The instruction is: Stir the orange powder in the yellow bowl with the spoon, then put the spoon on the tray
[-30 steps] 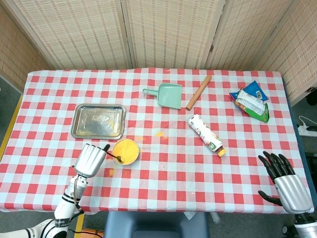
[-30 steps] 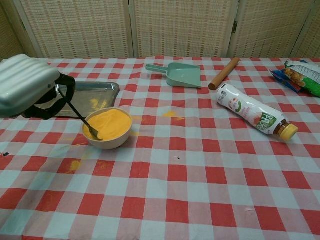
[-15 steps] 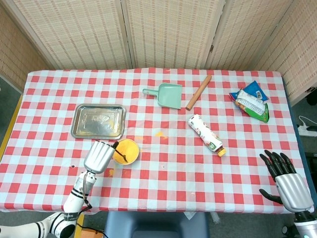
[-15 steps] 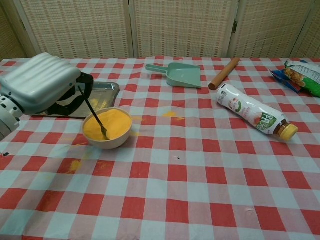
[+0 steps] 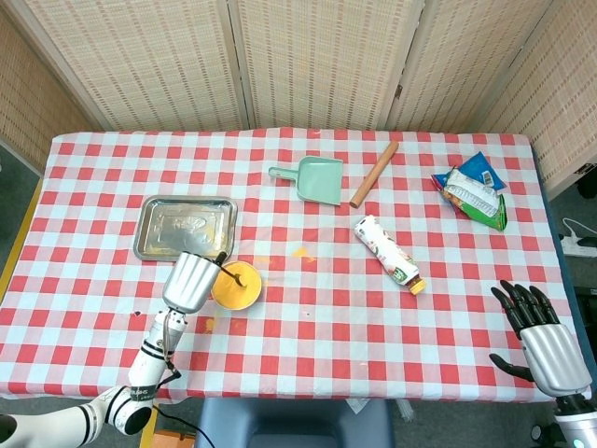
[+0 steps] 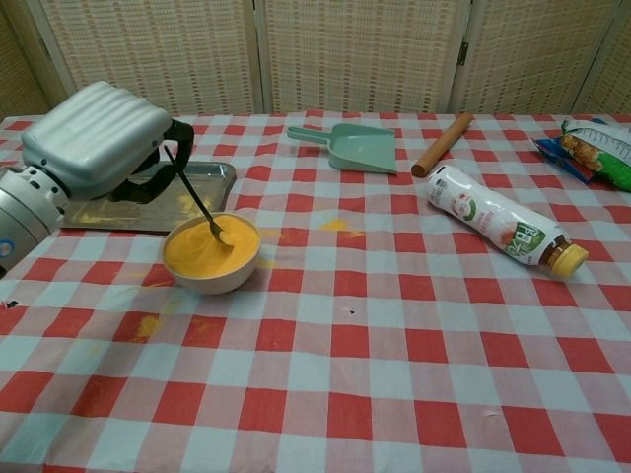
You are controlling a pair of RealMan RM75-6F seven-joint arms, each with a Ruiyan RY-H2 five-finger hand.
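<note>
The yellow bowl (image 6: 211, 266) of orange powder (image 5: 241, 284) stands left of centre near the table's front. My left hand (image 6: 99, 138) hovers over the bowl's left side and holds a dark spoon (image 6: 200, 201) by its handle. The spoon slants down, its tip in the powder near the bowl's middle. From the head view the same left hand (image 5: 191, 281) covers the bowl's left rim. The steel tray (image 5: 186, 228) lies just behind the bowl. My right hand (image 5: 541, 340) hangs at the table's front right edge, fingers spread, holding nothing.
A green dustpan (image 5: 315, 178) and a wooden rolling pin (image 5: 374, 173) lie at the back centre. A bottle (image 5: 388, 254) lies on its side to the right, with snack bags (image 5: 473, 190) behind it. Spilled orange powder (image 6: 335, 225) marks the cloth near the bowl.
My left hand has moved right and toward the tray, sweeping the spoon tip from the bowl's near-left side to its middle. The right hand has barely moved.
</note>
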